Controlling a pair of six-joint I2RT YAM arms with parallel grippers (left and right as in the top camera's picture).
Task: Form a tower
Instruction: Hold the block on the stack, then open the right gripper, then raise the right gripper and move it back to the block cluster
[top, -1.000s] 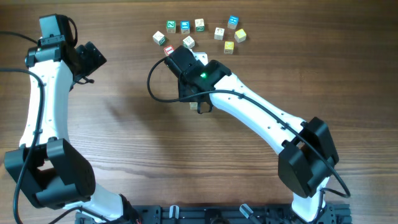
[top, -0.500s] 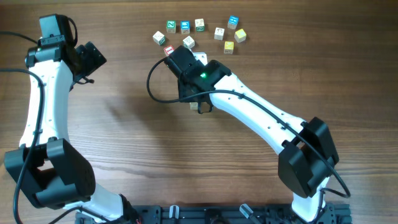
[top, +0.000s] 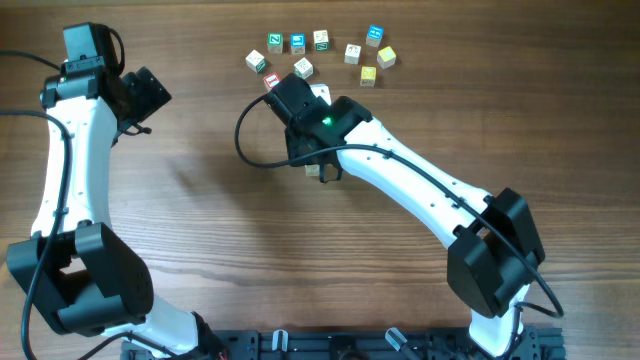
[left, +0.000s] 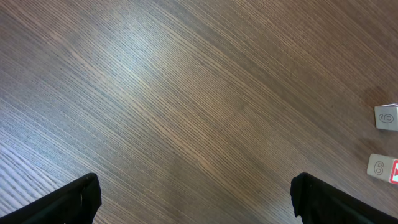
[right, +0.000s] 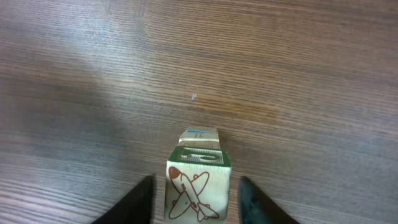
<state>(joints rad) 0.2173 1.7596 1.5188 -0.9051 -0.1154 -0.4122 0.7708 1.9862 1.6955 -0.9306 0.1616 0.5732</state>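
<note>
Right gripper (right: 196, 185), open around the tower of pale wooden letter cubes (right: 199, 158), should rise straight; left gripper (left: 196, 188) open too.

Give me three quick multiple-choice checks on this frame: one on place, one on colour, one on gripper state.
1. Where does the tower stand?
A) between the left gripper's fingers
B) between the right gripper's fingers
C) far from both grippers

2. The aeroplane drawn on its top cube is:
A) red
B) blue
C) green

3. The left gripper is:
A) shut on a cube
B) shut, empty
C) open, empty

Answers:
1 B: the right wrist view shows the column between the two fingers, with a small gap on each side.
2 A: the drawing is a red outline.
3 C: its fingers sit at the left wrist view's lower corners with nothing between them.
</note>
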